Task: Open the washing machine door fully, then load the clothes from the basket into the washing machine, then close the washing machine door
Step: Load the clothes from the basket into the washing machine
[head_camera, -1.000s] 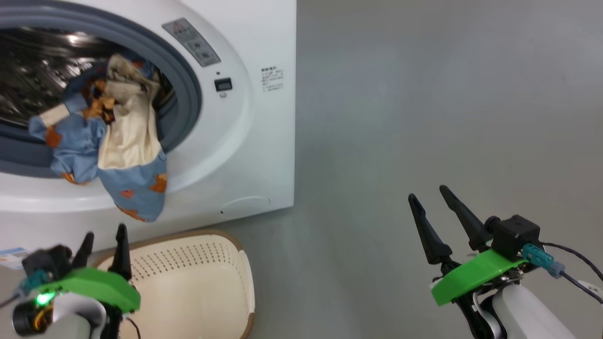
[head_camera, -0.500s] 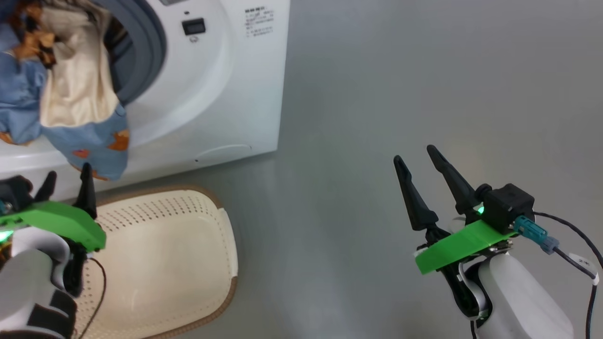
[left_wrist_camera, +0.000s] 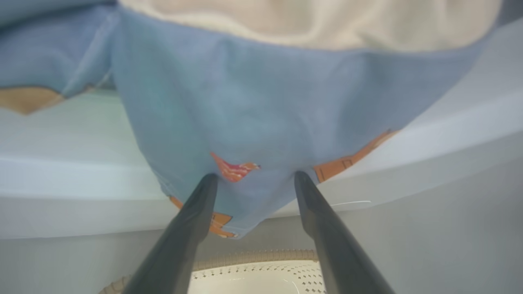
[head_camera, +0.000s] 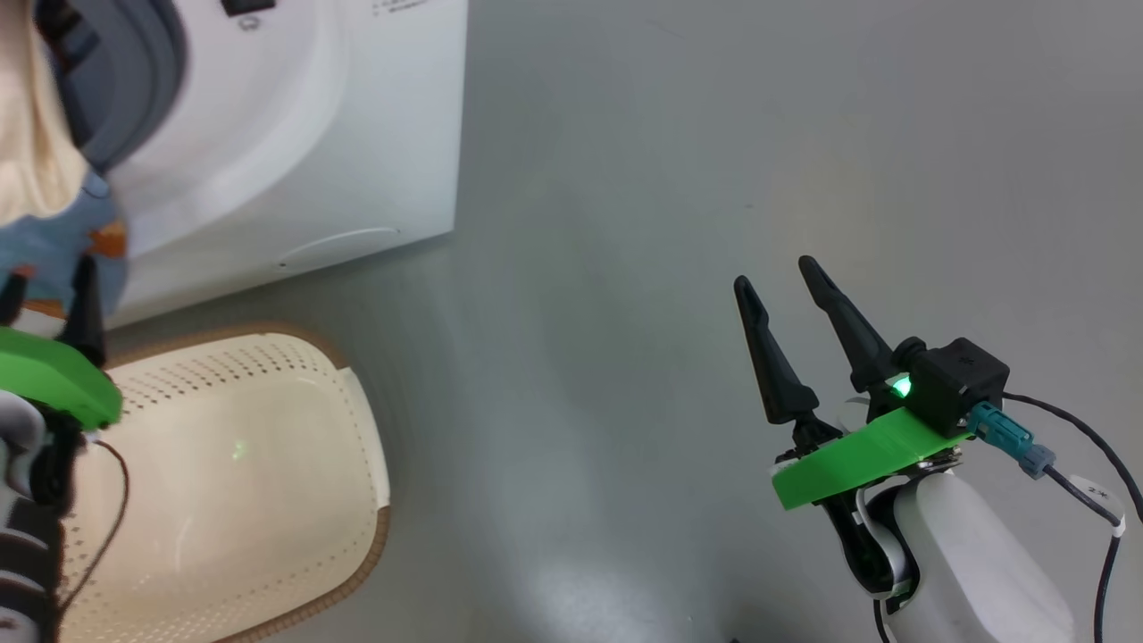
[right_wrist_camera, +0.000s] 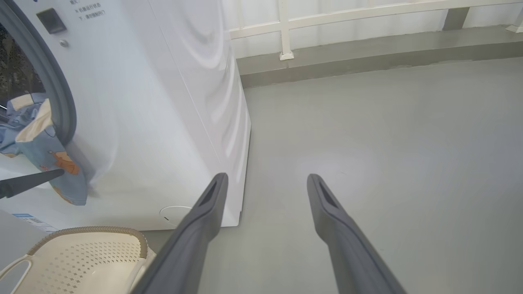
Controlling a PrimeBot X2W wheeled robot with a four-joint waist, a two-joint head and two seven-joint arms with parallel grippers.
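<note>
The big white front-loading washing machine [head_camera: 357, 134] has a grey-blue rubber gasket [head_camera: 134, 80]. The soft clothes [left_wrist_camera: 245, 114] are light blue with orange-brown printed patches, and one plain cream garment [left_wrist_camera: 310, 20] is among them. The small perforated plastic basket [head_camera: 223, 464] is cream-white, patterned with rows of tiny holes, and its woven-look rim is brown. The smooth floor [head_camera: 670, 179] is plain grey. The left gripper [left_wrist_camera: 255, 176] and the right gripper [head_camera: 773, 273] have dark grey-black fingers, and the flat plate [head_camera: 857, 455] on the right one is bright green.

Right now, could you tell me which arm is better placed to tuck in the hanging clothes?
Left: the left gripper, open, points at the clothes drooping over the washing machine rim, while the right gripper hovers open above bare floor beside it.
</note>
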